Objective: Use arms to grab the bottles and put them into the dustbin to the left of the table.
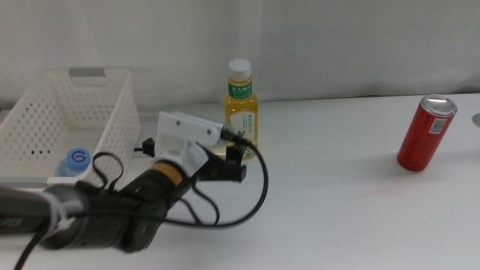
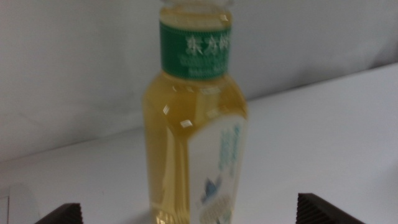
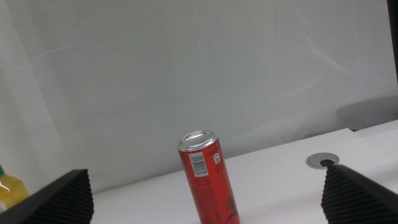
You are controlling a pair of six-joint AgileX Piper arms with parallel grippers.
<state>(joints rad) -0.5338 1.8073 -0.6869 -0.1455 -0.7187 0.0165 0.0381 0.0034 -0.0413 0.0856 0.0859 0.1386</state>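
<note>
Your left pincer (image 2: 186, 214) stands wide, its two dark jaws spread to either side of the tall yellow drink bottle with the white cap and green-white label (image 1: 241, 112), which fills the left wrist view (image 2: 196, 118). Nothing is gripped yet; the jaw tips look to be just short of the bottle's lower body, and you cannot tell from these views whether they touch it. The spread seems chosen to clear the bottle's width before closing.

The bottle stands upright on the plain white bench (image 1: 330, 187), just beside the white perforated plastic basket (image 1: 71, 112) that serves as the dustbin at the bench's left. Inside that basket lies the short clear water bottle with the blue cap (image 1: 73, 162), so one of the two is already put away.

Your left arm (image 1: 112, 210) comes in low from the left, stretched nearly level, wrist pointed at the bottle, its black cable looping beneath.

Your right pincer (image 3: 205, 199) waits with its jaws wide apart and nothing between them, facing a red drinks can (image 1: 425, 133) standing upright well off to the right.
</note>
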